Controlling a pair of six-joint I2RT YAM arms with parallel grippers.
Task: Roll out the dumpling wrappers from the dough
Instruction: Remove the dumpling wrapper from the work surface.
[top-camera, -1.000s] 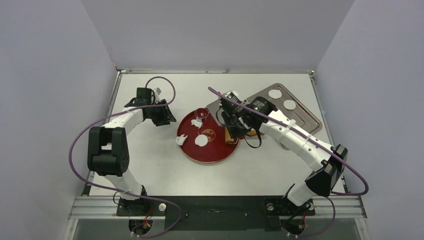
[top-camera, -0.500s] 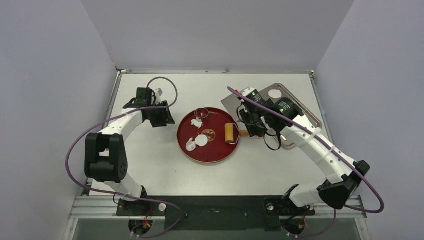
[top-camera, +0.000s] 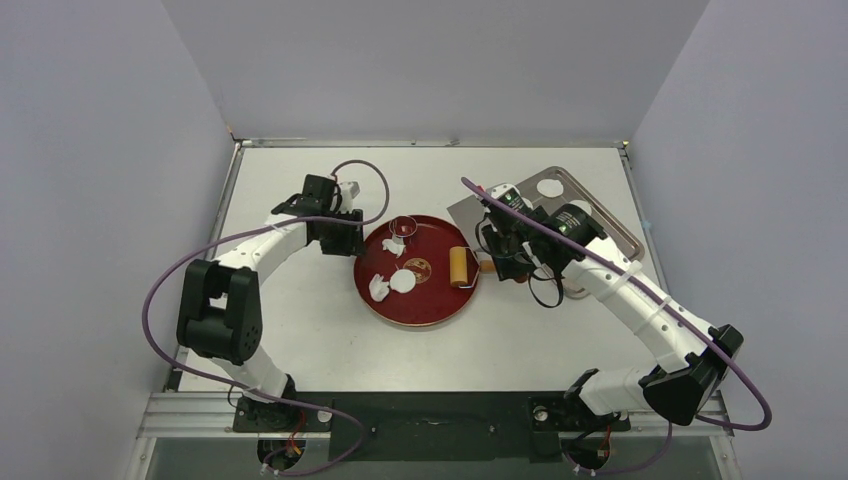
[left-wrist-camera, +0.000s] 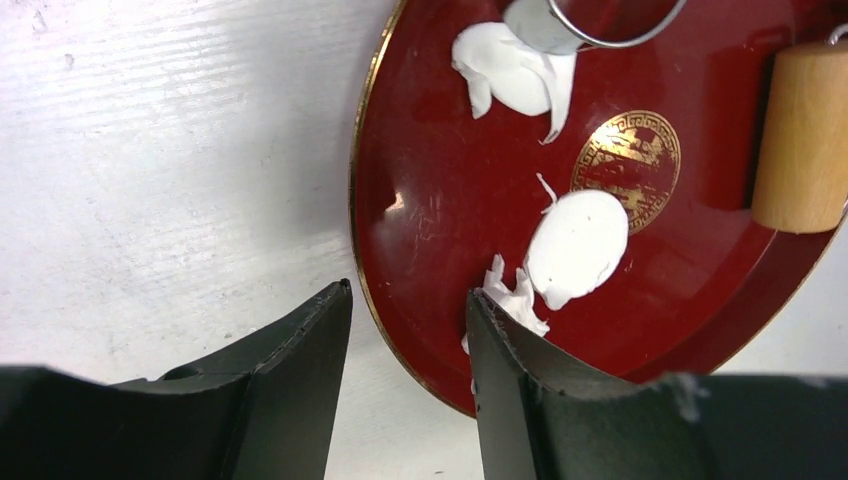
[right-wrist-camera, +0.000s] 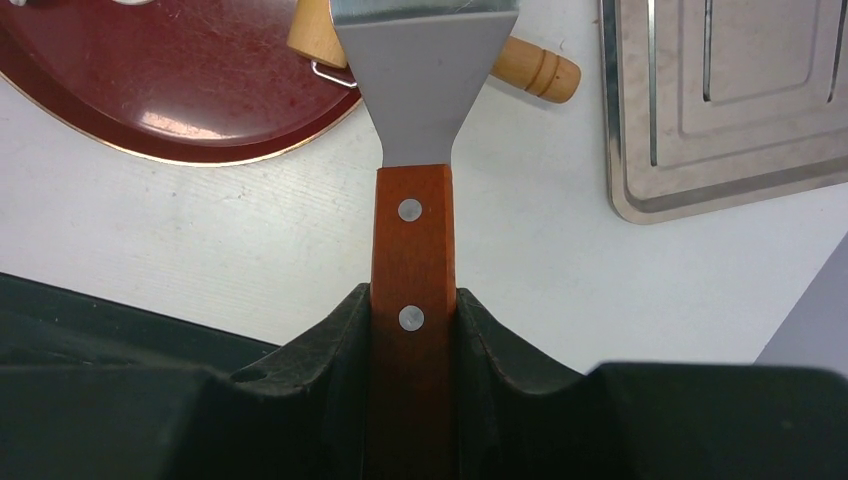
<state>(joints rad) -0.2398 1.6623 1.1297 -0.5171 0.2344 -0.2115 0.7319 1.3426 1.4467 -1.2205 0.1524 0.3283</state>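
**Right arm grips scraper, left jaws part-open at plate rim**

Red plate (top-camera: 432, 305) (left-wrist-camera: 440, 200) sits mid-table. On its near-left part lies one round wrapper (top-camera: 402, 281) (left-wrist-camera: 578, 245), flat and white, just beside the gold emblem (left-wrist-camera: 625, 160). A ragged dough scrap (top-camera: 380, 289) (left-wrist-camera: 515, 300) touches the wrapper's left side, close to the plate rim.

Wooden roller (top-camera: 461, 267) (left-wrist-camera: 805, 140) lies at the plate's right edge. Its barrel is on the plate and its handle sticks out over the table to the right.

Right gripper (top-camera: 503, 262) (right-wrist-camera: 412, 295) is clamped on the scraper (right-wrist-camera: 425, 70). The jaws are narrow and press both sides of the wooden handle. The metal blade points at the plate and passes over the roller handle; cannot tell if it touches.

Left gripper (top-camera: 345, 238) (left-wrist-camera: 407, 292) is at the plate's left rim, jaws about half apart with nothing between them. One finger is over the table, the other over the plate edge. Cannot tell if either touches.

Farther in, on the plate's far-left part, is a second dough scrap (top-camera: 393, 243) (left-wrist-camera: 510, 72). A metal ring cutter (left-wrist-camera: 540, 30) overlaps its far edge.

Far right, a metal tray (top-camera: 625, 235) (right-wrist-camera: 720, 120) lies on the table, near the plate. One tray wrapper (top-camera: 549, 187) sits by its far corner. The right arm hides much of the tray.
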